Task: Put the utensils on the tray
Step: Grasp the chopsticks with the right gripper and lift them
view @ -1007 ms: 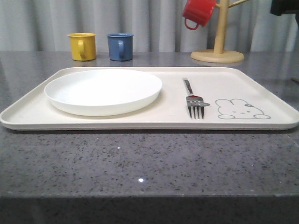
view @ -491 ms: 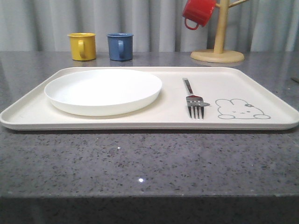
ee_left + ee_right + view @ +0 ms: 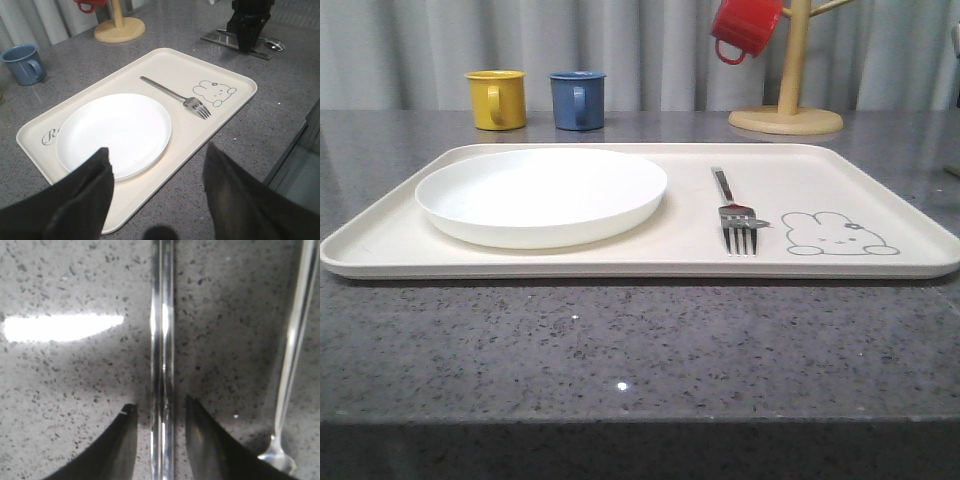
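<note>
A grey speckled stone table (image 3: 640, 350) fills the foreground, its front edge dropping into shadow. Behind it hang pale grey pleated curtains (image 3: 650, 50) across the whole back. Small bright glints of overhead light sit on the tabletop, and a long white reflection (image 3: 62, 326) lies on the stone beside the right pincer.
</note>
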Robot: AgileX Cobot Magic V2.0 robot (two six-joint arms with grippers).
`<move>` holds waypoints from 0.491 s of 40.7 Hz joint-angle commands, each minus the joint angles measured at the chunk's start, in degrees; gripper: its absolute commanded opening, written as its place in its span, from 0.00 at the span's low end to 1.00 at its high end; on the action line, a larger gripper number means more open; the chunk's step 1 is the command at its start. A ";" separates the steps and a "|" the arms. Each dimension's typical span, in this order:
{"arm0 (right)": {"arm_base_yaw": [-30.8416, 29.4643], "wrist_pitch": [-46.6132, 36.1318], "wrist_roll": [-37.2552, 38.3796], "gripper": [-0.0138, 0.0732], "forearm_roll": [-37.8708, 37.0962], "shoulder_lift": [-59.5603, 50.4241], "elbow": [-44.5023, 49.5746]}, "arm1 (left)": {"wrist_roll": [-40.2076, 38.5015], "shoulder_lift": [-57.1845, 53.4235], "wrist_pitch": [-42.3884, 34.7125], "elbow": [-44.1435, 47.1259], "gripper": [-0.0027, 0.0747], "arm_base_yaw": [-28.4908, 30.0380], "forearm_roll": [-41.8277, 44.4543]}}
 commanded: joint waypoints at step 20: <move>-0.30 5.43 -0.37 0.22 0.00 -1.27 -1.08 | -0.72 0.14 -4.39 -1.44 0.54 -0.39 -0.79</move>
